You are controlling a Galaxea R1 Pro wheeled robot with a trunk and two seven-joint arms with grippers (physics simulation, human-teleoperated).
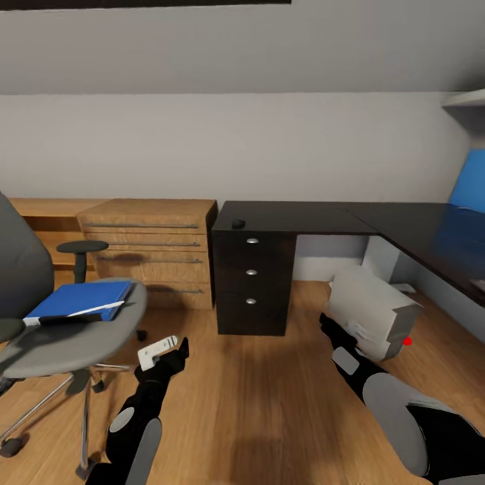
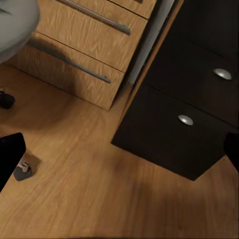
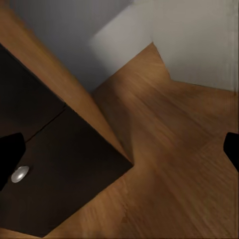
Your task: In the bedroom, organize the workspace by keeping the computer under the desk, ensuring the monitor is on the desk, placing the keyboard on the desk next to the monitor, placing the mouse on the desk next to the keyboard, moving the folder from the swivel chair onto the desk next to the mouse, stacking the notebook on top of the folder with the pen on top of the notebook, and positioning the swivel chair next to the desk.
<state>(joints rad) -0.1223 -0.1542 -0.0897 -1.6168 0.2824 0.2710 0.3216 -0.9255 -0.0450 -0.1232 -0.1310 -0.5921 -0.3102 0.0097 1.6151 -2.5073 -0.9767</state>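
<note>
I have the flat blue rectangular folder (image 1: pixel 81 300) lying on the seat of the grey swivel chair (image 1: pixel 74 337), with a slim black-and-white pen (image 1: pixel 71 315) resting along its front edge. I judge the notebook may be under or part of that stack, but I cannot tell.

From my black left gripper (image 1: pixel 165 351), the folder sits forward and off to the left, near and a little higher than the gripper. My right gripper (image 1: pixel 330 329) is well apart from it, across the wooden floor (image 1: pixel 256 397) and just beside the pale grey boxy computer (image 1: pixel 374 311) that stands on the floor under the dark L-shaped counter (image 1: pixel 337 217). So the left arm is the nearer one for the folder.

The folder's long axis runs roughly left to right across the seat, angled slightly away from me, so I would come at its near long edge.

In the left wrist view the finger tips (image 2: pixel 10 157) stand wide apart at the edges, empty; the right wrist view shows its tips (image 3: pixel 10 149) spread the same way.

A small dark rounded mouse (image 1: pixel 238 223) sits on the counter's near-left corner, above the dark drawer unit (image 1: pixel 252 283).
</note>
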